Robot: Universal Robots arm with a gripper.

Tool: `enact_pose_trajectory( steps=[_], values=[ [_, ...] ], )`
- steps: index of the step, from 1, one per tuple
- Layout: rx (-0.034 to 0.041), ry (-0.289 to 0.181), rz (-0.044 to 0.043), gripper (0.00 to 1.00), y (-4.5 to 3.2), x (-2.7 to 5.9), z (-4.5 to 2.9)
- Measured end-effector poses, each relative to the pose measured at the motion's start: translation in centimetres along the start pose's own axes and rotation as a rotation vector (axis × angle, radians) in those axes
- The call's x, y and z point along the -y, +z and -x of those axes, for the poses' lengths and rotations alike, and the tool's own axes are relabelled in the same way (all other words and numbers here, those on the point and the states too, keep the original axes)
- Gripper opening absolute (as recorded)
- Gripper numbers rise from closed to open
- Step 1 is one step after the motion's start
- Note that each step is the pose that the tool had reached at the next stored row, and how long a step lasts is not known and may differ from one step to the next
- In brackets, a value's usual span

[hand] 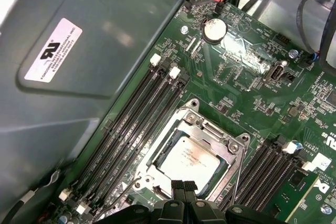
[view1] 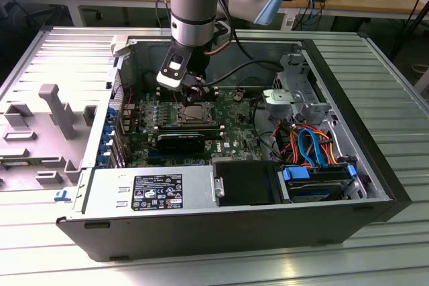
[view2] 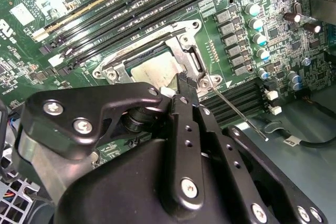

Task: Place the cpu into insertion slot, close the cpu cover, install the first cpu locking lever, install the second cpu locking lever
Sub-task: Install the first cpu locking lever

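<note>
**Over the socket, fingers drawn together**

Right above the motherboard (hand: 247,77), my gripper (hand: 184,187) hangs with its two ribbed fingertips pressed side by side, and I see nothing between them. In the second wrist view the gripper (view2: 184,81) sits just over one edge of the insertion slot (hand: 233,142), very near the metal, though I cannot tell if it touches.

Just beyond my tips the cpu (hand: 189,163) lies in the slot, its pale metal top showing through the window of the cpu cover (hand: 202,127). The cover lies flat around the chip's edges. A thin locking lever (view2: 239,114) slants away from the socket's corner beside my finger; whether any lever is hooked down, I cannot tell.

Long black memory slots (hand: 142,124) run along both sides of the socket. Farther off on the board sits a round coin battery (hand: 213,30), and a white label (hand: 53,50) is stuck on a grey panel beside the board.

From the exterior view, my gripper (view1: 194,88) reaches down into the open computer case (view1: 375,165), with the power supply (view1: 154,192) along the near side and blue and orange cables (view1: 312,145) toward the exterior view's right.
</note>
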State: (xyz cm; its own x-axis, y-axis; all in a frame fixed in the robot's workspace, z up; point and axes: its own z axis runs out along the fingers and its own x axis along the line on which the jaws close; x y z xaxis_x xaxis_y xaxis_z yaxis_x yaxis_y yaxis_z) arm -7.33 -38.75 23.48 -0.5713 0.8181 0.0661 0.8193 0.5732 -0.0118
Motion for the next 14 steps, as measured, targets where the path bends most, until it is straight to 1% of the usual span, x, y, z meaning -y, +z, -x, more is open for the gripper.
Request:
enact_pose_trajectory(
  steps=[14],
  values=[
    [0.0005,-0.044,-0.0029,0.11,0.00,0.00,0.00]
  ],
)
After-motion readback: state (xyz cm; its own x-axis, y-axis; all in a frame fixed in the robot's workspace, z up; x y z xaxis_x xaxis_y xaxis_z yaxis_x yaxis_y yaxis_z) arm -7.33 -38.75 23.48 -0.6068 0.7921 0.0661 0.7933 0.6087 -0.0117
